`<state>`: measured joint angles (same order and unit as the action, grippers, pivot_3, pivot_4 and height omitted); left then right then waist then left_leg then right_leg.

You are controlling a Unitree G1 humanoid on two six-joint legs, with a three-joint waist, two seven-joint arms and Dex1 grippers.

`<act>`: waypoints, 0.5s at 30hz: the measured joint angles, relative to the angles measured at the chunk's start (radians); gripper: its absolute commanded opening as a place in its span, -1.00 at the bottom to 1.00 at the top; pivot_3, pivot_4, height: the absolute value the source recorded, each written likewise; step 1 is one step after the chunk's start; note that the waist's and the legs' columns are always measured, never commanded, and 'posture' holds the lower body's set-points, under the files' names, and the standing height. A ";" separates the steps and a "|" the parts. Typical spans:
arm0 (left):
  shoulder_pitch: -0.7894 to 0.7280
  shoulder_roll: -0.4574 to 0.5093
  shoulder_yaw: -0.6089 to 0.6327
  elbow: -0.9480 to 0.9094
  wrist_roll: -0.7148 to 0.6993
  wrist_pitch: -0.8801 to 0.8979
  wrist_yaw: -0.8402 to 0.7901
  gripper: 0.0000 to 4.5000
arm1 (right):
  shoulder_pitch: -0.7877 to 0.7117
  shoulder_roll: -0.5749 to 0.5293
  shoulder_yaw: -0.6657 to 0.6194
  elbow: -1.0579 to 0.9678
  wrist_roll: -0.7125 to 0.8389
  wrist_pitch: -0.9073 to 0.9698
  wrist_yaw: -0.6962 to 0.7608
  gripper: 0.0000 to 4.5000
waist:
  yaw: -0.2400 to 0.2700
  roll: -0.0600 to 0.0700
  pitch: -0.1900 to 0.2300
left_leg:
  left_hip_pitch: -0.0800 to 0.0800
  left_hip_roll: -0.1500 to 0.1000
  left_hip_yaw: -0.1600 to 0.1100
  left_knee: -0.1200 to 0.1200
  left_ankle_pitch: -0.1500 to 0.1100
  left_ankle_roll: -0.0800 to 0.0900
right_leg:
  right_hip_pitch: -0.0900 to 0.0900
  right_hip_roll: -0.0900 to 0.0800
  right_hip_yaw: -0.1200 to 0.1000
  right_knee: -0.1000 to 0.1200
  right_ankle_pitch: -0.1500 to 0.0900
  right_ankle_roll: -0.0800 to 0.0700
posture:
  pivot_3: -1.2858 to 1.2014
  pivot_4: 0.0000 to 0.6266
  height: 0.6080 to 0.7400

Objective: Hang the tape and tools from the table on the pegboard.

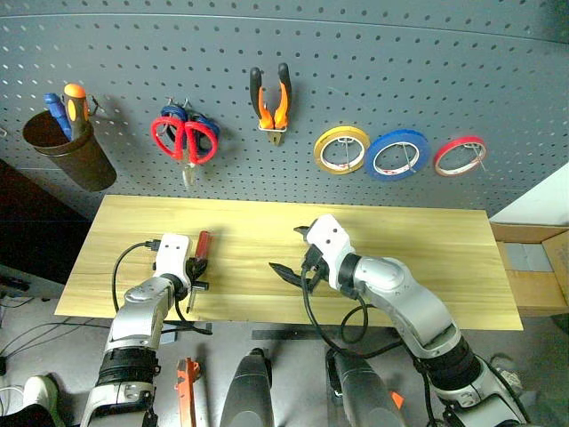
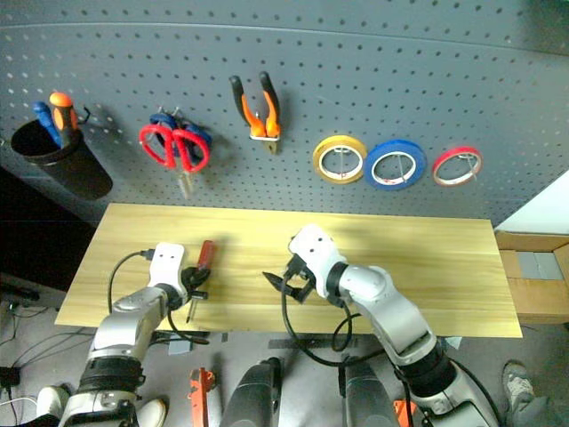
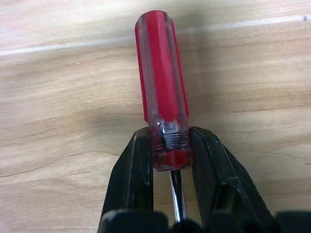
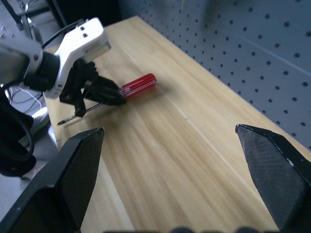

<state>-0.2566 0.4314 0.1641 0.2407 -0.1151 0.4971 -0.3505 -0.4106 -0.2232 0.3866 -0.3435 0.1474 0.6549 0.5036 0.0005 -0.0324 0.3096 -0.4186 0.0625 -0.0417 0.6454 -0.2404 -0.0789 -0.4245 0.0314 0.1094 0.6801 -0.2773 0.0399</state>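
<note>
Left wrist view is showing the left gripper (image 3: 171,145) pinching its two black fingers (image 3: 130,179) against the collar end of the small red-handled screwdriver (image 3: 162,73), whose thin metal shaft is running back between the jaws while the handle is lying flat on the rectangular light wooden table (image 1: 400,258). Seen from the head camera, that gripper is sitting at about eight o'clock on the tabletop, with the screwdriver's handle pointing toward twelve o'clock. At the table's centre the right gripper (image 1: 289,252) is hovering with its fingers spread wide, holding nothing.

Above, at twelve o'clock, the large dark grey pegboard (image 1: 400,71) is carrying the orange-and-black-handled pliers (image 1: 270,102), and at about ten o'clock the red-handled scissors with silver blades (image 1: 185,140) are overlapping a blue-handled pair. Toward two o'clock, the blue roll of tape (image 1: 396,155) is hanging between a yellow roll (image 1: 341,149) and a red roll (image 1: 460,156). A dark cup (image 1: 71,147) at nine o'clock is holding blue and orange screwdrivers.
</note>
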 measured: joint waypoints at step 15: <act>0.459 -0.127 0.002 -0.791 0.251 -0.197 0.328 -0.66 | 0.091 0.059 -0.204 -0.032 0.267 -0.183 0.143 1.00 | 0.036 -0.008 -0.077 | -0.001 -0.004 -0.010 -0.001 0.004 -0.007 | 0.004 -0.008 -0.014 -0.001 0.000 -0.001 | 0.25 -0.68 1.00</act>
<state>0.2029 0.3039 0.1660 -0.5508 0.1355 0.3004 -0.0227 -0.3200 -0.1638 0.1828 -0.3751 0.4143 0.4718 0.6464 0.0362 -0.0408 0.2327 -0.4198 0.0580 -0.0516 0.6440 -0.2368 -0.0856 -0.4210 0.0236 0.0955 0.6792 -0.2772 0.0390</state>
